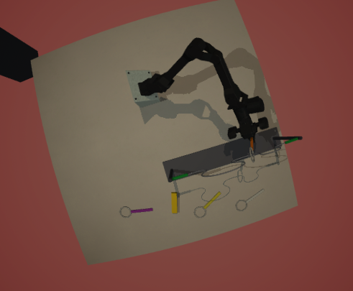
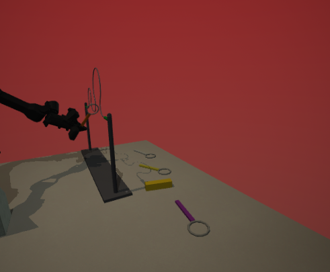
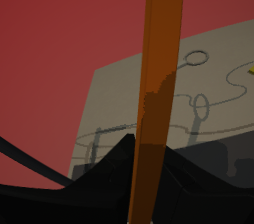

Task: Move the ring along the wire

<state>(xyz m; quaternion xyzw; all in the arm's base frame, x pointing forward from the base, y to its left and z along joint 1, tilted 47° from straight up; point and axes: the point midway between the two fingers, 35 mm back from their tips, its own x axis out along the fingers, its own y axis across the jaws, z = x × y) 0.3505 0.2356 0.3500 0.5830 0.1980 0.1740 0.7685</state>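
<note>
My gripper [image 1: 251,138] [image 2: 84,127] [image 3: 137,141] is shut on the orange handle [image 1: 251,144] [image 2: 86,119] [image 3: 159,75]. The handle slopes up from the fingers to its ring [image 1: 250,154] [image 2: 98,109], which is off the green parts. The thin grey wire [image 2: 100,86] appears to pass through the ring, at the low bend beside the far small loop; the exact clearance cannot be told. One green part [image 1: 291,141] is by the far post [image 1: 287,138] [image 2: 88,133], the other green part [image 1: 180,177] [image 2: 105,118] by the near post [image 1: 170,174] [image 2: 112,150].
The dark base [image 1: 194,161] [image 2: 101,176] carries both posts. A tall wire loop stands between the ring and the near post. On the table lie a yellow block [image 1: 174,202] [image 2: 158,185] and loose ring tools with purple [image 1: 141,210] [image 2: 185,210], yellow [image 1: 212,200] [image 2: 148,167] and grey handles.
</note>
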